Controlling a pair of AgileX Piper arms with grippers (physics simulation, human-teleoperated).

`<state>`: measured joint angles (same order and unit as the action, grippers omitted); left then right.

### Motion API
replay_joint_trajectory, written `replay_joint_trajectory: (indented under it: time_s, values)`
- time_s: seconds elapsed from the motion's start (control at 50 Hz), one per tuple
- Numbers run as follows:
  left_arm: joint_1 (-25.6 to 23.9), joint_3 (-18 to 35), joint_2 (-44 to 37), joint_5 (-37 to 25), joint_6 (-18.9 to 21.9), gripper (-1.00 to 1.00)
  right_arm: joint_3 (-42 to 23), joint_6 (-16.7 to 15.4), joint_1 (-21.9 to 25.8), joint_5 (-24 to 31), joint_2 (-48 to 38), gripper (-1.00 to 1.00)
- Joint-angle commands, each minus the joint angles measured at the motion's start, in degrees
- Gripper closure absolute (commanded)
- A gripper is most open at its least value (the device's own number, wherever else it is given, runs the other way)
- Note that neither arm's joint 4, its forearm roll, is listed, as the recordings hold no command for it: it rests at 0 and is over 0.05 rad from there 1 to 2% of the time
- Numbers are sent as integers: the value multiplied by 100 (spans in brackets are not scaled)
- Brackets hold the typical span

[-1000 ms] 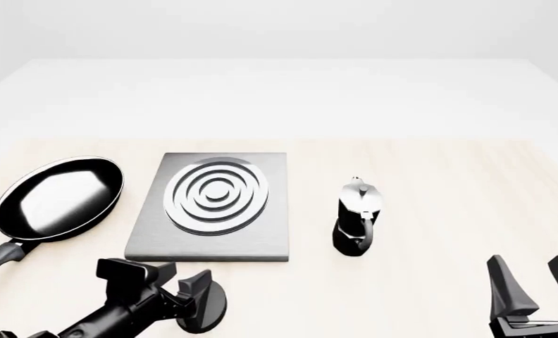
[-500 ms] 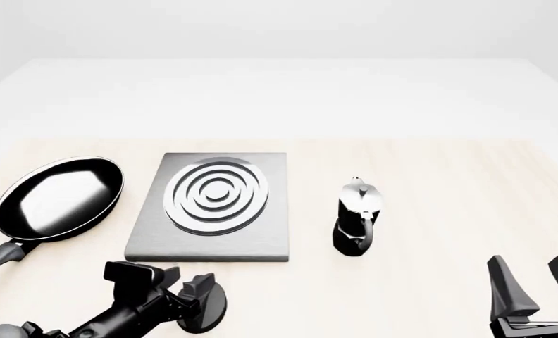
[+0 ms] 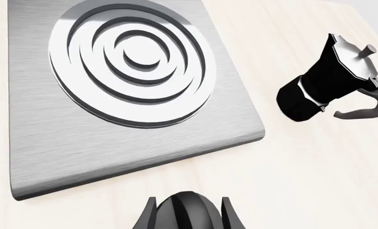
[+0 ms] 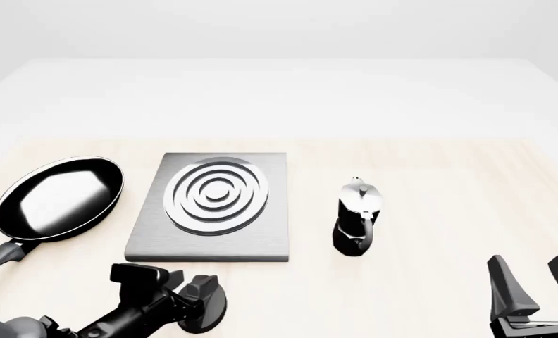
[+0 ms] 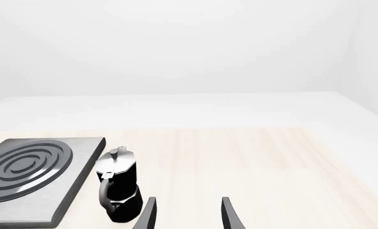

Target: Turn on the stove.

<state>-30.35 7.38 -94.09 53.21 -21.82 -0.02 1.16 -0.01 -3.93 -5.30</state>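
Note:
The stove is a flat brushed-grey plate [image 4: 213,239] with silver burner rings [image 4: 217,193], left of the table's middle; it also shows in the left wrist view [image 3: 61,157] and the right wrist view [image 5: 74,186]. Its small black round knob [image 4: 220,310] lies on the table just in front of the plate. My left gripper [image 4: 202,304] is down over the knob [image 3: 189,210]. Its fingers [image 3: 149,218] stand open on either side of the knob. My right gripper [image 4: 538,296] is open and empty at the near right, its fingers [image 5: 149,214] pointing forward.
A black frying pan [image 4: 58,197] lies left of the stove, handle toward the near left edge. A small black-and-silver moka pot [image 4: 357,218] stands right of the stove, also in the left wrist view [image 3: 322,81] and the right wrist view [image 5: 118,191].
My left arm has sunk a little lower and nearer over the knob. The right arm, the stove, the pan and the pot have not moved.

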Motion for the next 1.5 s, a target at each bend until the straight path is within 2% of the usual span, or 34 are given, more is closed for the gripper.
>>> replay_joint_trajectory:
  time_s: [0.02,0.32,0.48,0.76,1.18,1.5]
  values:
    - [-4,48,-261,154,-98,-100,0,21,5,-24,-25,-100]
    - [-31,116,-656,362,-251,-100,1,40,7,-76,-88,-100]
    - [366,117,-97,-63,-61,-100,1,36,25,-77,-106,-100]
    - [744,154,240,-371,111,-100,1,32,52,-191,-255,-100]
    - [936,68,336,-344,187,-100,1,13,45,-82,-123,-100]
    - [1026,-31,711,-568,221,-100,0,-13,38,-7,-8,-100]
